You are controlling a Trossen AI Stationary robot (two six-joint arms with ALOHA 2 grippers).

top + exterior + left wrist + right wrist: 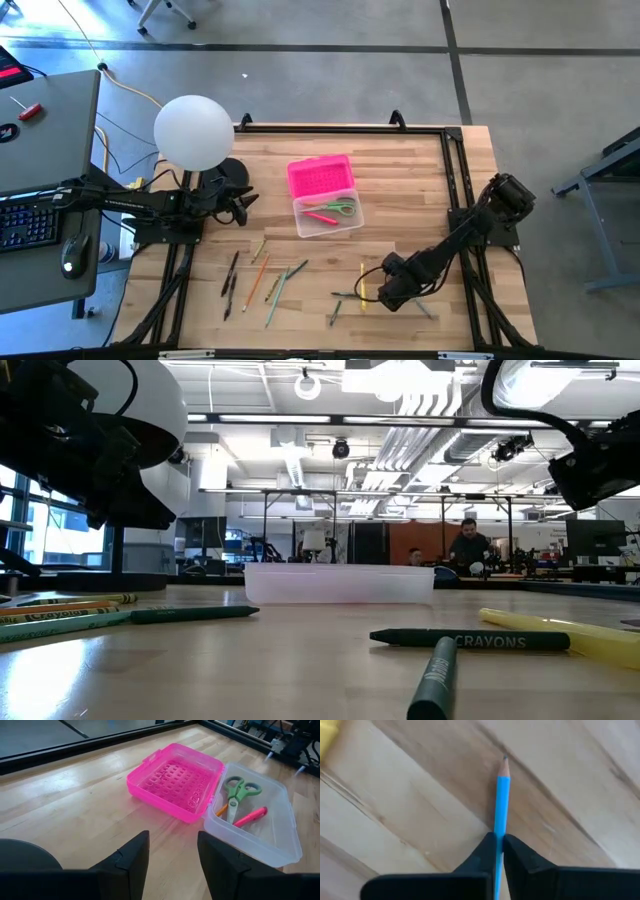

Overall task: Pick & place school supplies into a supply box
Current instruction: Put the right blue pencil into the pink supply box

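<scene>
1. The right end effector (pixel 499 845) is low over the front right part of the desk (pixel 400 180), its fingers pinched on a blue pencil (pixel 502 802) whose sharpened tip points away from the wrist, close above the wood
2. The left end effector (pixel 172 857) hangs over the left rear of the desk with its fingers spread and nothing between them, facing the supply box (pixel 260 827) from a short way off
3. The supply box sits open near the middle of the desk, its pink lid (pixel 320 177) folded back flat on the far side of the clear tray
4. Inside the tray lie the green-handled scissors (pixel 237 795), a pink pen (pixel 250 816) and an orange pencil (pixel 221 810)
5. More pencils and crayons (pixel 265 280) are scattered on the front of the desk, left of centre, with a yellow one (pixel 362 280) and a few dark ones just beside the right end effector
</scene>
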